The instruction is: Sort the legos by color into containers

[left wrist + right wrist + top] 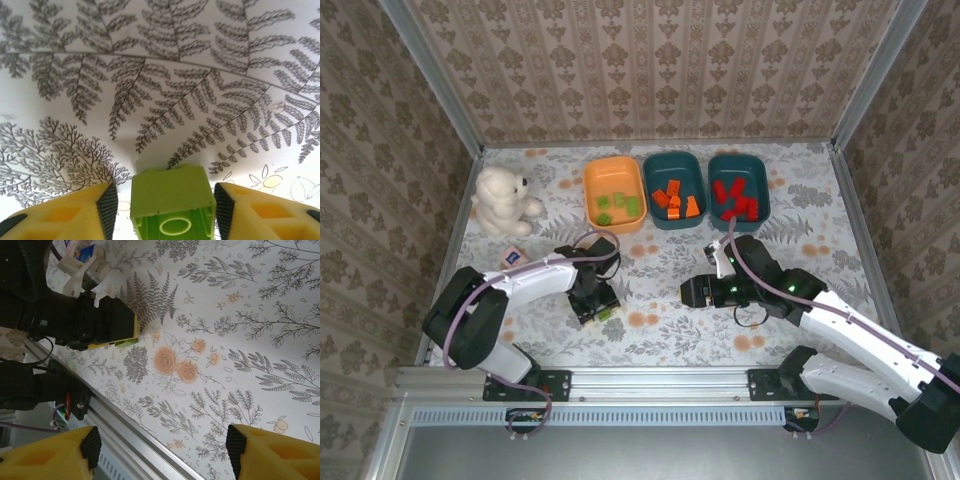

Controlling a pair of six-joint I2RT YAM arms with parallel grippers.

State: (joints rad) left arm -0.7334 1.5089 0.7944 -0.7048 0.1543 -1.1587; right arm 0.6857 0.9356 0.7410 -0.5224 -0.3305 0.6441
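A lime green lego (pixel 170 192) lies on the table between the fingers of my left gripper (pixel 165 210). The gripper is open, with a clear gap at the left pad (pixel 109 207) and almost none at the right. From above, this gripper (pixel 595 303) points down over the green lego (pixel 609 313) near the table's front left. My right gripper (pixel 688 291) hovers open at front centre with nothing in it (pixel 162 445). At the back, the orange container (pixel 592 185) holds green legos (pixel 618 205). The middle teal container (pixel 654 170) holds orange legos (pixel 675 200), and the right teal container (pixel 720 165) holds red legos (pixel 735 198).
A white teddy bear (pixel 503 200) sits at the back left. A small blue-and-pink block (pixel 513 257) lies in front of it. The metal front rail (pixel 145 432) runs along the table's front edge. The left arm (pixel 75 315) shows at the top left of the right wrist view.
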